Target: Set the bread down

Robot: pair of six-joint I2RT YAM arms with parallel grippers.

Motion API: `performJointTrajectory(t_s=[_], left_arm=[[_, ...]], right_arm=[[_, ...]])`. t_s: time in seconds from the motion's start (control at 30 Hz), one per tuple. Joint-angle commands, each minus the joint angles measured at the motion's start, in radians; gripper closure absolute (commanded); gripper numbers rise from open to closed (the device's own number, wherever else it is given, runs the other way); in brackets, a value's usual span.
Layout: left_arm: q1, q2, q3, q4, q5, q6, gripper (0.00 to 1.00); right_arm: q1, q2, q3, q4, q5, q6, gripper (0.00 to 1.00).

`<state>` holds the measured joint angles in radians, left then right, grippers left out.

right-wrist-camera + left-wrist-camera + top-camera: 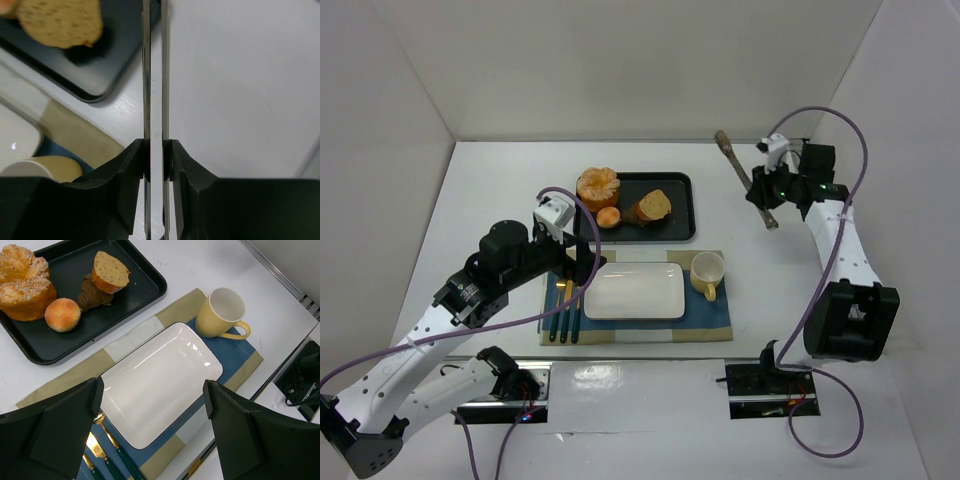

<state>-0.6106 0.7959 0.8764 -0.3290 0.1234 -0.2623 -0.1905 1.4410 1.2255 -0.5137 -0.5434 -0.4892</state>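
Barely begun: bread slice (pixel 653 207) lay on far black tray (pixel 686 228); white plate (pixel 633 291) bare. Right hand (pixel 767 195) clamped tongs (pixel 738 165); left hand (pixel 152 395) gaped wide over plate. Pick-up, placing remained.

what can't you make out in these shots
- Tips of the tongs: right wrist view, cut off by the top edge.
- Most of the cutlery: left wrist view, behind a left gripper finger and past the bottom edge.
- The dark lump under the cut bread: too unclear to name.

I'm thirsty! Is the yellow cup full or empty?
Empty: the yellow cup stands upright, and its pale inside shows no drink.
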Motion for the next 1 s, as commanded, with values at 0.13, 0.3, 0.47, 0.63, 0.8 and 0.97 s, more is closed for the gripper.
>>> performJointTrajectory(t_s=[0.13,0.3,0.47,0.63,0.8,0.97], left_arm=[[-0.003,-0.015,-0.005,0.039,-0.048,0.015,0.0],[-0.003,-0.024,-0.014,0.039,-0.068,0.015,0.0],[-0.003,-0.024,-0.014,0.039,-0.077,0.024,0.0],[-0.003,-0.015,-0.014,0.039,-0.087,0.024,0.0],[-0.003,-0.015,-0.014,0.039,-0.087,0.024,0.0],[-0.003,-0.006,-0.014,0.039,-0.087,0.024,0.0]], right_arm=[[0.27,-0.027,0.077,-0.085,0.051,0.031,0.53],[0.416,0.021,0.112,-0.06,0.161,0.031,0.5],[0.477,0.061,0.135,-0.049,0.201,0.021,0.49],[0.522,0.07,0.112,-0.039,0.264,-0.005,0.42],[0.536,0.07,0.079,-0.016,0.267,-0.014,0.35],[0.556,0.07,0.06,-0.016,0.267,-0.014,0.35]])
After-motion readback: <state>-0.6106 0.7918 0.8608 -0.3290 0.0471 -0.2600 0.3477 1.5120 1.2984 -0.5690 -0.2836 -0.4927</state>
